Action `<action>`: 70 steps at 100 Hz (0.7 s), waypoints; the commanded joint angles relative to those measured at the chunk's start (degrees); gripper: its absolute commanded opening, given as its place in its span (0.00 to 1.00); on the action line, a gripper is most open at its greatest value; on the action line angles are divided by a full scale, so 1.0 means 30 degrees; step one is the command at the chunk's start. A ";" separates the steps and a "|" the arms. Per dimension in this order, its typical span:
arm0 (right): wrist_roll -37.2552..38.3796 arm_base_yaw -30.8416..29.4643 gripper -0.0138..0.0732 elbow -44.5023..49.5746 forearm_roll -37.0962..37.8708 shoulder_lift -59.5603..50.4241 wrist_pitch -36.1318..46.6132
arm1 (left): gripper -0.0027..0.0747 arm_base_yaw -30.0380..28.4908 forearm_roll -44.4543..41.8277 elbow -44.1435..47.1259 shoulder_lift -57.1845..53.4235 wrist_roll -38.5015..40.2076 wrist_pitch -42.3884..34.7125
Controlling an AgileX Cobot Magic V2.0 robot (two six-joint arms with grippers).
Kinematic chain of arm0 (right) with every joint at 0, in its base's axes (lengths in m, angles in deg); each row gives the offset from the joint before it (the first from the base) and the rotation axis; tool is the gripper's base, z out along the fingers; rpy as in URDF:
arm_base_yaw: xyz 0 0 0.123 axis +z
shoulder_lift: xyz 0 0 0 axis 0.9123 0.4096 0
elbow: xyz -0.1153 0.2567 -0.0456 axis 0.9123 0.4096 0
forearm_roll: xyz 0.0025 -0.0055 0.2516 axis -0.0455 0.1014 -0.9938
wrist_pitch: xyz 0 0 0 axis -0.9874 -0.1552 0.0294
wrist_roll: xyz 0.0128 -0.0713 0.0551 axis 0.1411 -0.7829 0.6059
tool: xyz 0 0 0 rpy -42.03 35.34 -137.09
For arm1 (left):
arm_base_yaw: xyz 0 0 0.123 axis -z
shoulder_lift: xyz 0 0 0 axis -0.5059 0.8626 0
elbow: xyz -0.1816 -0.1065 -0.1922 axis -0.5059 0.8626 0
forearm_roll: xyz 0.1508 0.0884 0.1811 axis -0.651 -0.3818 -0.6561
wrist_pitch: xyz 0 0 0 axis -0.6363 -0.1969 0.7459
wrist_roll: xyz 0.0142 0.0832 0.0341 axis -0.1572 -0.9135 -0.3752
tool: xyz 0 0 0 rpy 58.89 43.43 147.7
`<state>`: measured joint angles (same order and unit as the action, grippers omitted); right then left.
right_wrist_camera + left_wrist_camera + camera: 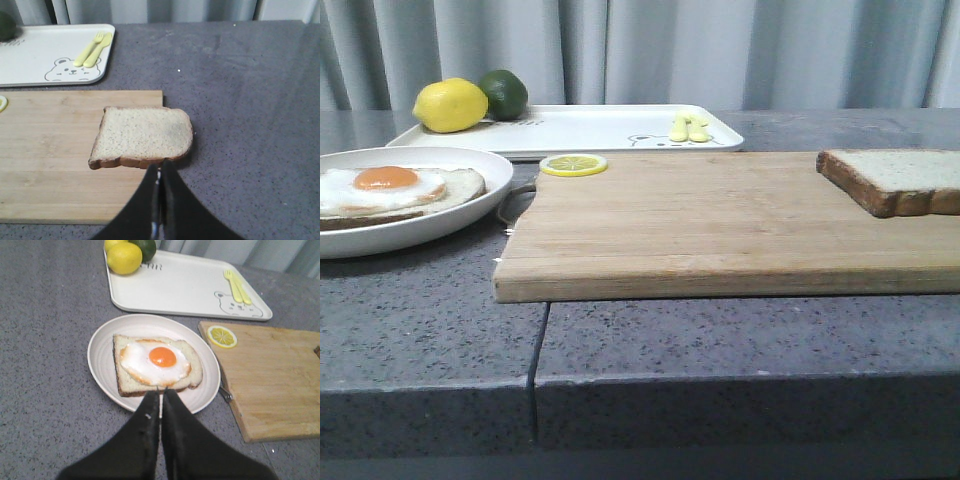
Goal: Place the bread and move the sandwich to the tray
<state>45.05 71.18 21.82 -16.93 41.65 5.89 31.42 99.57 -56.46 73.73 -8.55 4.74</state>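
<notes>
Front view: grey speckled worktop [430, 330] w/ a wooden cutting board [720, 225] across the middle. Bread [895, 180] lies flat on the board's far right corner. Sandwich [390, 190], open-faced w/ fried egg on top, sits on its round white plate at left, just beside the board's handle end. Tray [600, 128] is behind both, carrying a lemon [450, 105] and avocado [504, 93] at its left end and a yellow fork-and-spoon set [689, 127] at its right. Lemon slice [573, 164] on the board's back left corner. No arms in this view.

Left wrist view: left pincer [161, 395] closed, tips together, over the plate's near rim, well above the sandwich; not touching.

Right wrist view: right pincer [159, 167] closed, holding nothing, tips high above the worktop, well away from the bread. Bread overhangs the board's corner slightly.
</notes>
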 commanded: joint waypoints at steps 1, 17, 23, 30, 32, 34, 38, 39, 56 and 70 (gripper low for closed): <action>-0.0152 -0.0142 0.02 -0.1291 0.0205 0.1136 0.0252 | 0.01 0.0083 0.0390 -0.1456 0.1214 -0.0114 0.0587; -0.0152 -0.0142 0.02 -0.1402 0.0205 0.1786 0.0368 | 0.01 0.0083 0.0708 -0.1683 0.2370 -0.0114 0.1174; -0.0152 -0.0142 0.02 -0.1402 0.0205 0.1829 0.0368 | 0.01 0.0083 0.0708 -0.1683 0.2616 -0.0114 0.1174; -0.0152 -0.0142 0.02 -0.1402 0.0205 0.1829 0.0368 | 0.01 0.0083 0.0708 -0.1683 0.2799 -0.0114 0.1174; -0.0152 -0.0142 0.02 -0.1402 0.0205 0.1826 0.0327 | 0.01 0.0083 0.0708 -0.1683 0.2786 -0.0114 0.1174; -0.0152 -0.0142 0.02 -0.1402 0.0205 0.1826 0.0256 | 0.01 0.0083 0.0708 -0.1683 0.2820 -0.0114 0.1174; -0.0152 -0.0142 0.02 -0.1402 0.0205 0.1826 0.0124 | 0.01 0.0083 0.0708 -0.1683 0.2820 -0.0114 0.1174; -0.0152 -0.0142 0.02 -0.1402 0.0205 0.1826 0.0088 | 0.01 0.0083 0.0708 -0.1683 0.2820 -0.0114 0.1174; -0.0152 -0.0142 0.02 -0.1402 0.0205 0.1826 -0.0311 | 0.01 0.0083 0.0708 -0.1683 0.2820 -0.0114 0.1174; -0.0135 -0.0142 0.06 -0.1402 0.0205 0.1826 -0.0490 | 0.01 0.0083 0.0708 -0.1683 0.2820 -0.0114 0.1139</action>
<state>45.05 71.18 19.62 -16.93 46.50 1.13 31.42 100.08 -59.56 81.65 -8.88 11.26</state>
